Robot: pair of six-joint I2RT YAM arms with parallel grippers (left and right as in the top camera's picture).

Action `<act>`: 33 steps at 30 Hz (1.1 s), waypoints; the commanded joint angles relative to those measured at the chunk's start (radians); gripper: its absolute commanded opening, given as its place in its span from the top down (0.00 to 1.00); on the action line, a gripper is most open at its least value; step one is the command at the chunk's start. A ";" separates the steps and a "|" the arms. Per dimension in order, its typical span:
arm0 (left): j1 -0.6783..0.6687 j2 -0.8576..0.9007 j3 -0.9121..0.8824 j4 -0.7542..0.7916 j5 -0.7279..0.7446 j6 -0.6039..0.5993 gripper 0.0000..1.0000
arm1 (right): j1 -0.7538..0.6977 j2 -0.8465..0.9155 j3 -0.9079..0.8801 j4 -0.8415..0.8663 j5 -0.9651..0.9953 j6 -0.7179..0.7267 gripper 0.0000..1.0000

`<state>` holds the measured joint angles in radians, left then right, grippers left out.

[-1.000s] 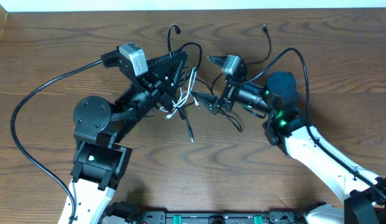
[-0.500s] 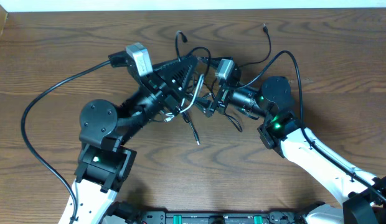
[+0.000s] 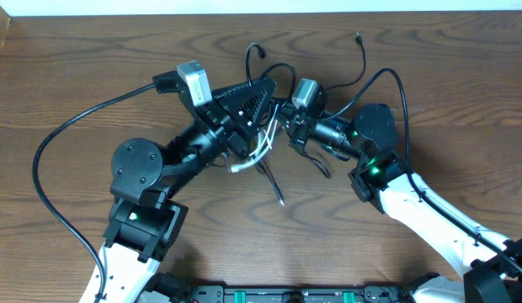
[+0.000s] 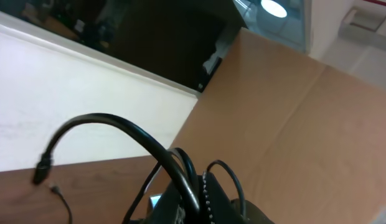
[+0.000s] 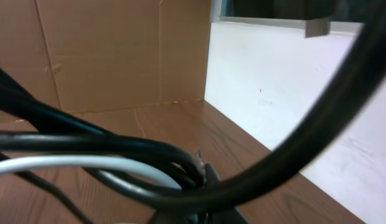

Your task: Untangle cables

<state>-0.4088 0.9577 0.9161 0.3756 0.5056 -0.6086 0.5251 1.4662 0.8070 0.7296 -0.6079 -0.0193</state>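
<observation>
Two arms are facing each other over tangled cables (image 3: 263, 141), just toward 12 o'clock from the centre of the table (image 3: 93, 50).
The left gripper (image 3: 268, 108) is pinching the cables from 9 o'clock, jaws pressed tight. The right gripper (image 3: 284, 119) is nipping them from 3 o'clock, jaws closed too. A white cord (image 3: 247, 163) is sticking out toward 7 o'clock, and a black end (image 3: 278, 195) is trailing toward 6.

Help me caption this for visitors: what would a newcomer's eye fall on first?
The tangle of black cables with one white cable, at the middle of the table. The left pincer and right pincer meet at it nearly tip to tip, both shut.
</observation>
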 commanded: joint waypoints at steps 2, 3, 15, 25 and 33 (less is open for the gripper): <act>0.001 -0.005 0.036 0.008 -0.105 0.121 0.92 | -0.024 0.007 -0.005 -0.029 0.053 0.037 0.99; 0.001 -0.005 0.036 0.003 -0.130 0.145 0.93 | -0.034 0.007 -0.005 -0.035 0.053 0.050 0.99; 0.001 0.002 0.036 -0.317 -0.711 0.275 0.92 | -0.160 0.005 -0.005 -0.041 -0.013 0.165 0.99; 0.001 0.051 0.036 -0.419 -0.735 0.276 0.28 | -0.162 0.005 -0.005 -0.041 -0.012 0.180 0.99; 0.000 0.051 0.036 -0.488 -0.723 0.275 0.11 | -0.184 0.006 -0.005 -0.041 -0.012 0.196 0.99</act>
<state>-0.4095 1.0103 0.9226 -0.1074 -0.2089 -0.3393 0.3553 1.4662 0.8066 0.6849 -0.6315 0.1516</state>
